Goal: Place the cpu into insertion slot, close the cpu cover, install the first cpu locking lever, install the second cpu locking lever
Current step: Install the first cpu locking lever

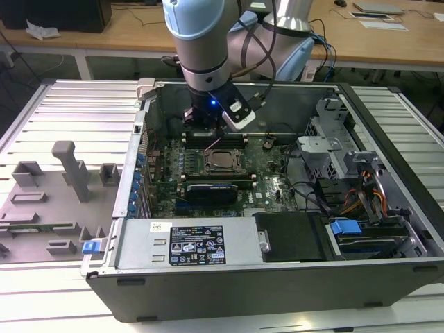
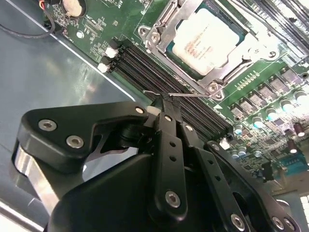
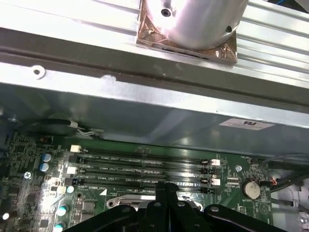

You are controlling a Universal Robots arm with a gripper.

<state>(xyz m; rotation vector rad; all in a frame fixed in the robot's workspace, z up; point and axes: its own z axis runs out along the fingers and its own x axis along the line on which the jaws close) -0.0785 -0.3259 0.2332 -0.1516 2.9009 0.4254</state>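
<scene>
Exterior view: gripper (image 1: 219, 134) low inside case (image 1: 291, 104), near cpu (image 1: 223, 161)
Second wrist view: cpu sits in slot (image 2: 193, 72), cover (image 2: 256, 46) down over it; fingers (image 2: 166, 130) pressed together, tips at thin lever (image 2: 193, 94), hold unclear
First wrist view: memory slots (image 3: 145, 166) just beyond fingertips (image 3: 159, 191)

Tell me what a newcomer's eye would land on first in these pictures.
First, the big silver-and-blue arm reaching down into the open computer case at the exterior view's centre. Next, in the second wrist view, the pale cpu sits framed by the cpu cover. The black gripper, fingers together, is at a thin metal lever beside the memory slots.
</scene>
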